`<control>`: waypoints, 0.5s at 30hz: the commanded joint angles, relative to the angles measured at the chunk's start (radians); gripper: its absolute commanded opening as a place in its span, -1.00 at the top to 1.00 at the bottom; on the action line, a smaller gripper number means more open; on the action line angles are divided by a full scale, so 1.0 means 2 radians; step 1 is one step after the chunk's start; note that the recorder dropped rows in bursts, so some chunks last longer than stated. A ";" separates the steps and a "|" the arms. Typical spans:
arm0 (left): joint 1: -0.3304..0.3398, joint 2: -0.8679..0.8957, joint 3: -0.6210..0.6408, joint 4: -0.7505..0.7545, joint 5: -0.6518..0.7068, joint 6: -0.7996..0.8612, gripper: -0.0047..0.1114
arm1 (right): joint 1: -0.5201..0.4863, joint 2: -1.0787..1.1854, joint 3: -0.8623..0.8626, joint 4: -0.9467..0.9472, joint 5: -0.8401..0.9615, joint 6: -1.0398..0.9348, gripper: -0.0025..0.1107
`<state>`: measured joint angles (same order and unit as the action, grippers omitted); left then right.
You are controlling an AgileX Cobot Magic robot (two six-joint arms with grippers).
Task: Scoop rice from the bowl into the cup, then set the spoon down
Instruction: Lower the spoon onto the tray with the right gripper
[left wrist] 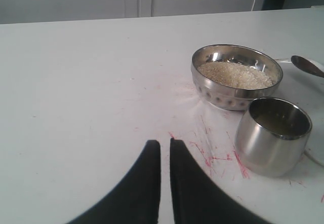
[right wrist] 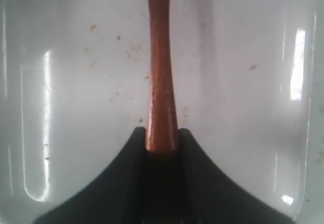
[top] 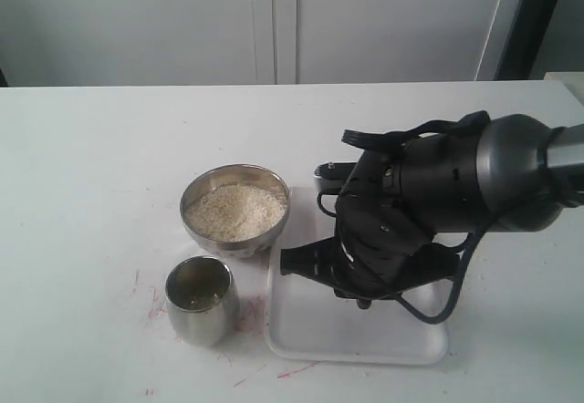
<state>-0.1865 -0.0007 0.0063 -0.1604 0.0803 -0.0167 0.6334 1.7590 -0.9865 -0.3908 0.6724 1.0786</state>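
Observation:
The steel bowl (top: pixel 235 210) holds a mound of off-white rice (top: pixel 235 211) and stands left of the white tray (top: pixel 365 344). In front of it is the small steel cup (top: pixel 201 299); I cannot tell what its shiny inside holds. My right gripper (right wrist: pixel 162 131) is shut on the handle of the reddish-brown wooden spoon (right wrist: pixel 161 67), low over the tray floor (right wrist: pixel 76 82). The spoon's oval head (left wrist: pixel 307 65) shows past the bowl (left wrist: pixel 236 77) in the left wrist view. My left gripper (left wrist: pixel 164 144) hangs part open and empty over the table, short of the cup (left wrist: pixel 273 135).
The right arm's dark bulk (top: pixel 411 211) hangs over the tray and hides the spoon in the exterior view. Red scribble marks (left wrist: pixel 212 150) stain the white table near the cup. White cabinet doors (top: pixel 274 20) stand behind the table's far edge.

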 commanded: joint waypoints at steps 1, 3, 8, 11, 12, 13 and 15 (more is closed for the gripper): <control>-0.001 0.000 -0.003 -0.005 -0.002 -0.001 0.67 | -0.003 0.000 -0.003 0.009 0.027 -0.008 0.96; -0.001 0.000 -0.003 -0.005 -0.002 -0.001 0.67 | -0.003 0.000 -0.002 0.036 0.031 -0.033 0.96; -0.001 0.000 -0.003 -0.005 -0.002 -0.001 0.67 | -0.003 0.000 -0.002 0.041 0.016 -0.044 0.96; -0.001 0.000 -0.003 -0.005 -0.002 -0.001 0.67 | -0.003 0.000 -0.002 0.040 0.005 -0.046 0.96; -0.001 0.000 -0.003 -0.005 -0.002 -0.001 0.67 | -0.003 0.000 -0.002 0.040 0.006 -0.050 0.96; -0.001 0.000 -0.003 -0.005 -0.002 -0.001 0.67 | -0.003 0.000 -0.003 0.040 0.008 -0.053 0.96; -0.001 0.000 -0.003 -0.005 -0.002 -0.001 0.67 | -0.003 0.001 -0.009 0.039 0.016 -0.054 0.96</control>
<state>-0.1865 -0.0007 0.0063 -0.1604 0.0803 -0.0167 0.6334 1.7590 -0.9893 -0.3095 0.6905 0.9901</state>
